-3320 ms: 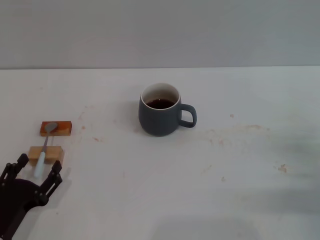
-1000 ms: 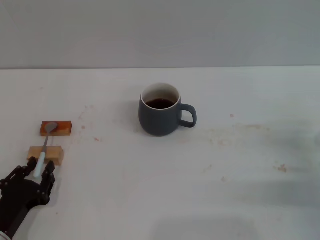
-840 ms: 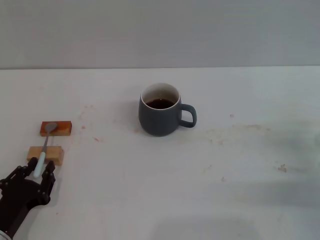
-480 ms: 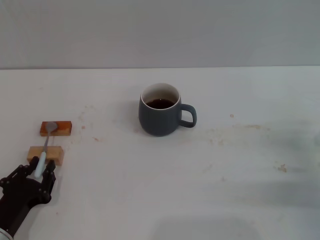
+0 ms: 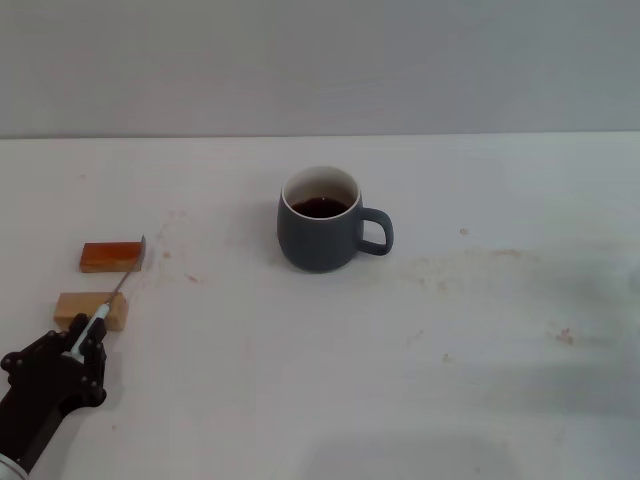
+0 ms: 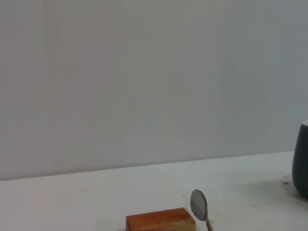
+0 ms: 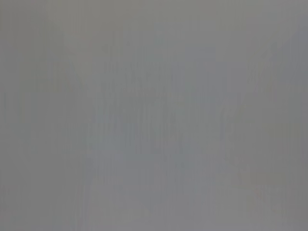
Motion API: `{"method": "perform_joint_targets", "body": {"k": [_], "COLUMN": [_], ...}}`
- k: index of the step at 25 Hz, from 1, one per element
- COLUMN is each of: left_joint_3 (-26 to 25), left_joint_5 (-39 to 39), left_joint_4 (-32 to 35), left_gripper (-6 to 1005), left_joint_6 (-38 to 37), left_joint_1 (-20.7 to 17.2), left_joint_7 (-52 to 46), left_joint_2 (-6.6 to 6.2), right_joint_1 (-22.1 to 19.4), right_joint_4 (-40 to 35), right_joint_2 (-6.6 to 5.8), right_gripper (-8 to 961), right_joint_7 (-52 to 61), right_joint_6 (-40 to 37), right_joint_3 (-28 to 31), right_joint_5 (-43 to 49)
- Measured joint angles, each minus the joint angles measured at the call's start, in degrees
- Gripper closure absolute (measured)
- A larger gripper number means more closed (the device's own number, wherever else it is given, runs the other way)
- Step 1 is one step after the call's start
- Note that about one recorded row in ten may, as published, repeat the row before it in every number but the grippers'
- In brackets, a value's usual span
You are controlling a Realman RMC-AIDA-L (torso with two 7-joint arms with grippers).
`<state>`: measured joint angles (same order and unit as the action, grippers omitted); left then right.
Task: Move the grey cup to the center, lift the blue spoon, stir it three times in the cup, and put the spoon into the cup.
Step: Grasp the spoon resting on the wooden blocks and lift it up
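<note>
The left gripper (image 5: 80,345) sits at the near left corner of the table (image 5: 300,380), its black fingers closed around the pale light-blue handle of the blue spoon (image 5: 108,303). The spoon is slim, with a thin grey metal neck that runs up and away from the gripper, slanting toward the cup's side, and ends in a small oval bowl seen edge-on from the head camera. In the left wrist view the spoon bowl (image 6: 198,204) shows as a dull grey oval standing upright, clear of the table. Just beyond the fingers lies a tan wooden block (image 5: 90,309), touching or nearly touching them; I cannot tell which. A little farther out lies an orange wooden block (image 5: 111,257), with the spoon's bowl just beside its end on the cup's side; the wrist view shows the same orange block (image 6: 160,221) just beside the bowl. Well apart from the gripper, far out and across toward the middle, stands the grey cup (image 5: 320,222): a rounded slate-grey mug, white inside, holding dark brown liquid, its loop handle pointing away from the gripper's side. The right gripper appears in no view.
</note>
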<state>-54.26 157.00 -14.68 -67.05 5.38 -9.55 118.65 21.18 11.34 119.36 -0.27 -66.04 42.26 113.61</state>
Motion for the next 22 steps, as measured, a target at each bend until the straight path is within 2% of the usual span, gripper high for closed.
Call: {"method": "perform_joint_targets", "body": {"k": [16,20,22], "left_joint_3": [0.52,1.13,1.13], "left_joint_5": [0.34,0.55,1.10], "left_joint_4": [-2.56,-3.13,-4.82], "left_gripper": [859,859,859], "left_joint_6": [-3.50,-3.81,-3.41], "left_joint_1": [-1.76,-1.50,-0.60], "left_joint_7": [3.70,3.48,3.05], "left_joint_2": [-0.14,-0.56,-1.40], "right_joint_1": [-0.52,-0.65,-0.67], "right_joint_4": [0.31,0.57,0.65], "right_joint_2": [0.26,0.25,0.24], "right_gripper": [955,955,955], "right_joint_7": [0.00,0.00,0.00], "right_joint_6": [0.37,0.20,0.10], "right_joint_3": [-0.87,-0.87,-0.87], "right_joint_5": [0.14,0.14,0.14]}}
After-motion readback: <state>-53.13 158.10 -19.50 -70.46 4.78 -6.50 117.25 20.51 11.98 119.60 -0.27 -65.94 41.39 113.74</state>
